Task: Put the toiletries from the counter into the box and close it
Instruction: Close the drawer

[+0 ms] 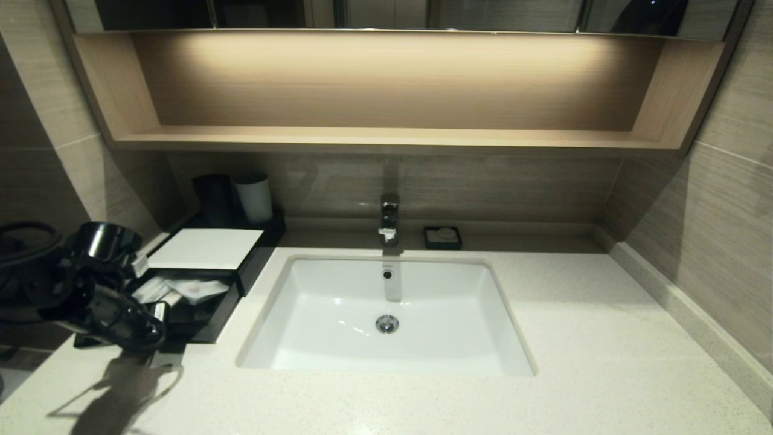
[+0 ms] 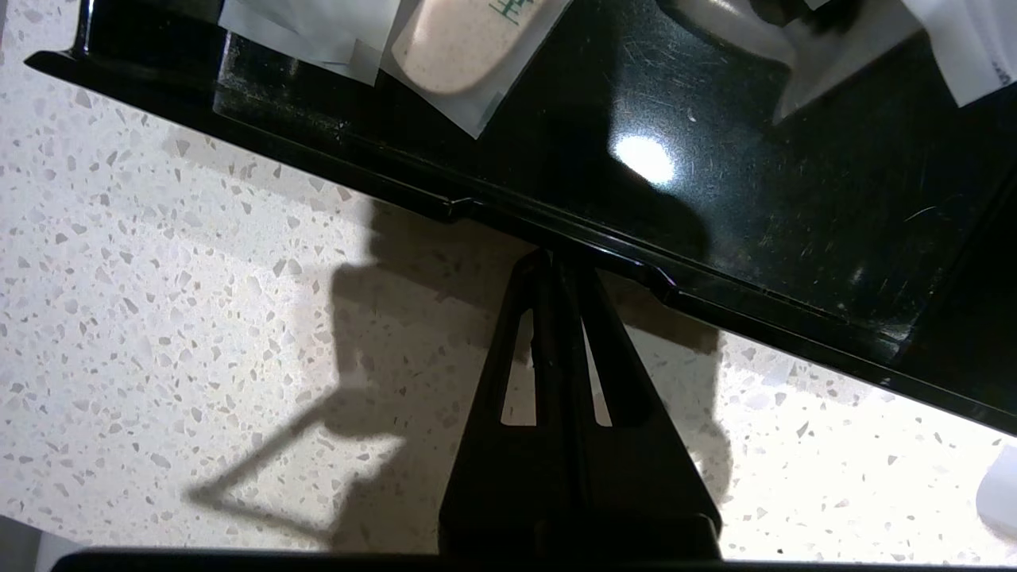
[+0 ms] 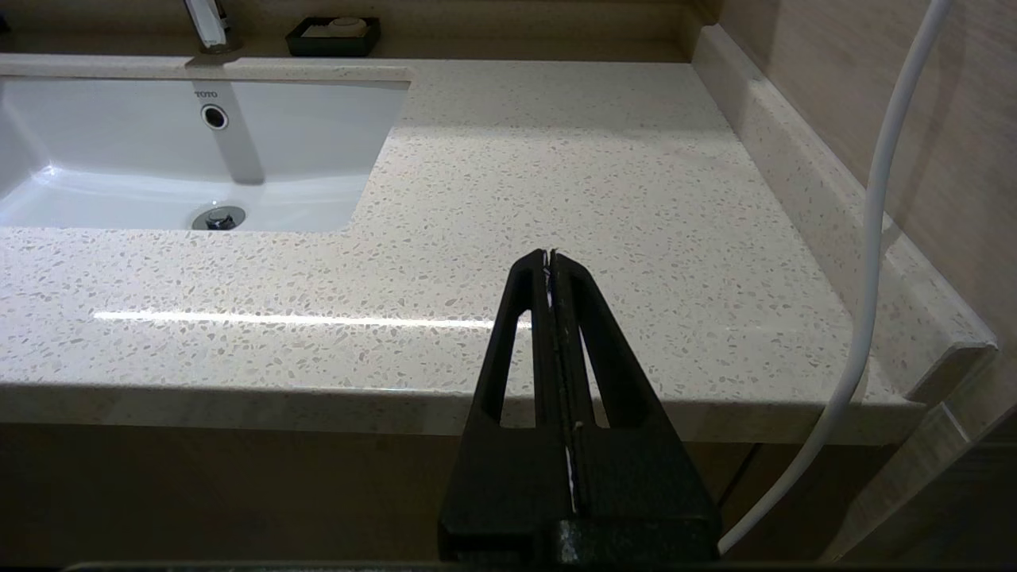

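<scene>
The black box stands at the counter's (image 1: 592, 338) left back with its white top panel (image 1: 205, 248) and its drawer (image 1: 212, 323) pulled out toward me. Clear-wrapped packets (image 1: 187, 289) lie inside the drawer; in the left wrist view one packet (image 2: 453, 48) holds a pale oval piece and others (image 2: 802, 56) lie on the glossy drawer floor (image 2: 755, 199). My left gripper (image 1: 158, 315) is shut and empty, its tips (image 2: 548, 258) at the drawer's front wall (image 2: 318, 155). My right gripper (image 3: 550, 256) is shut and empty, held before the counter's front edge, out of the head view.
A white sink (image 1: 386, 356) is set in the counter's middle, with a faucet (image 1: 389, 217) and a small black dish (image 1: 442, 237) behind it. A black cup (image 1: 212, 196) and a white cup (image 1: 253, 198) stand behind the box. A white cable (image 3: 874, 199) hangs by the right wall.
</scene>
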Controlling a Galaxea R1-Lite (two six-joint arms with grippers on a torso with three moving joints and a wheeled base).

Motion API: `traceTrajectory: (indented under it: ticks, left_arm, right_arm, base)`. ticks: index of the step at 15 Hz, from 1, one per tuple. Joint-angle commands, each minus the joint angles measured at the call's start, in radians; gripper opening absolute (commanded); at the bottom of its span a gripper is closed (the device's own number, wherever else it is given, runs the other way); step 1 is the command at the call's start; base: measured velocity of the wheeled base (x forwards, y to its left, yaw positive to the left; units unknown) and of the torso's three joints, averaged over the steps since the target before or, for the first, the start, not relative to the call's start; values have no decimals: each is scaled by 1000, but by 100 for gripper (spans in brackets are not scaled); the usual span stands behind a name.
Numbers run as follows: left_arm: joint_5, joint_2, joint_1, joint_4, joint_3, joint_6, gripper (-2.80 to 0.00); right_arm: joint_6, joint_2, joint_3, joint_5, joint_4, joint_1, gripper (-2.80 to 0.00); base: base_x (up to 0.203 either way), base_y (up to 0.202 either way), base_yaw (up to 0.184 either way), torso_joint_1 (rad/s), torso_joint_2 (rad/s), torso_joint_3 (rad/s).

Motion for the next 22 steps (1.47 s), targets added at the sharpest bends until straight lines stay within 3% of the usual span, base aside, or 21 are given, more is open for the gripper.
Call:
traceTrajectory:
  ticks: [1,22]
  left_arm:
    - [1,11,-1,-15,0,-1,-280]
    - [0,97,-59,-204,-46,-3,-280]
  right_arm:
    - [0,0,2,0,0,0,-280]
    - [1,0,2,0,0,0,-280]
  base:
    - [0,0,0,0,0,0]
    - [0,0,0,0,0,0]
